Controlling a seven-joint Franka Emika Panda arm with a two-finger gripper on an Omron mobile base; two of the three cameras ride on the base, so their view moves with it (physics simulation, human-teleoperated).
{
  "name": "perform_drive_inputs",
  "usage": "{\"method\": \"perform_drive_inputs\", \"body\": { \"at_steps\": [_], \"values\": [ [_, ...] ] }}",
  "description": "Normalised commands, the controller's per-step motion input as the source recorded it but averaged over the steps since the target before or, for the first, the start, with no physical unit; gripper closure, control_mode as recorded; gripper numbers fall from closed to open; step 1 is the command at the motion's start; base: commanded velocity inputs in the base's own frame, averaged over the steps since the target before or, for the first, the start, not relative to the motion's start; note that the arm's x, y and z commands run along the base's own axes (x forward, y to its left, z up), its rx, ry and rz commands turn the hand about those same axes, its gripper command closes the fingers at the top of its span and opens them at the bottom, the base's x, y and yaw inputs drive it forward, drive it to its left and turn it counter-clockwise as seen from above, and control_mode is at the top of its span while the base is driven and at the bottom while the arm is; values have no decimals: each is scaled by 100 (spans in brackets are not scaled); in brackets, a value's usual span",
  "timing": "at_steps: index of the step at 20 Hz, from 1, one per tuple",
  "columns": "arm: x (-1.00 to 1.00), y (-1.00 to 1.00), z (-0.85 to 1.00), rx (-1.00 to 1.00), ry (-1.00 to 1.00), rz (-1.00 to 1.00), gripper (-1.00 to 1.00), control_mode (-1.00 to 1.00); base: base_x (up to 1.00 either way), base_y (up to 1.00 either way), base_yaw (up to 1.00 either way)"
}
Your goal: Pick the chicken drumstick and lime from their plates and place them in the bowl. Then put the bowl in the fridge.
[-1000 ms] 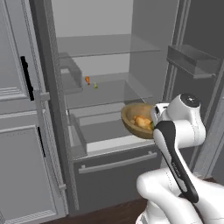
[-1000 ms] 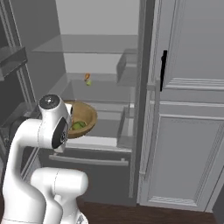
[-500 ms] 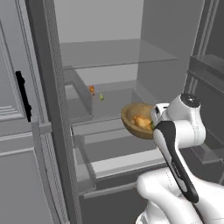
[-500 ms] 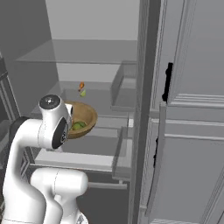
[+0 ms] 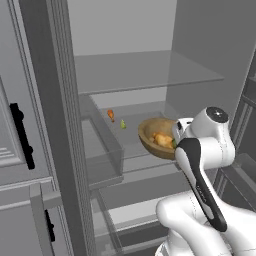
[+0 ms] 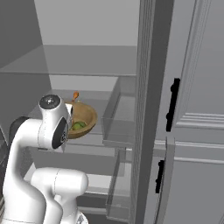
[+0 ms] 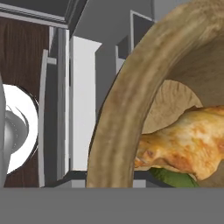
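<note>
Left base view: 1 wooden bowl (image 5: 156,138) is hanging at centre frame inside the open fridge (image 5: 145,75), above a translucent drawer level and just left of the arm's white head joint. 1 chicken drumstick (image 5: 161,139) is lying inside the bowl. 2 small items, 1 orange (image 5: 111,115) and 1 green (image 5: 123,124), are sitting deeper on the shelf, upper left of the bowl and apart from it.

Right base view: the bowl (image 6: 84,120) is showing at left of centre, partly covered by the arm's head joint, with 1 lime (image 6: 78,126) lying green in its near side. 2 black door handles (image 6: 172,105) are standing on the grey cabinet front at right, 1 above the other.

Hand view: the bowl's thick rim (image 7: 127,105) is arching from bottom centre to upper right. The drumstick (image 7: 188,139) is lying with its long axis running left to right across the frame, its left end pointing at the rim. A sliver of the lime (image 7: 173,176) is peeking out beneath it. The bowl hanging in the base views shows the gripper's fingers closed on its rim.
</note>
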Motion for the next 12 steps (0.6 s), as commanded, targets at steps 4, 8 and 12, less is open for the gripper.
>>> {"method": "perform_drive_inputs", "body": {
  "at_steps": [4,8,12],
  "values": [
    [0,0,0,0,0,0,100,100,47,0,0],
    [47,0,-7,0,-3,0,100,-100,0,0,0],
    [54,3,-18,0,-10,0,100,-100,0,0,0]
  ]
}}
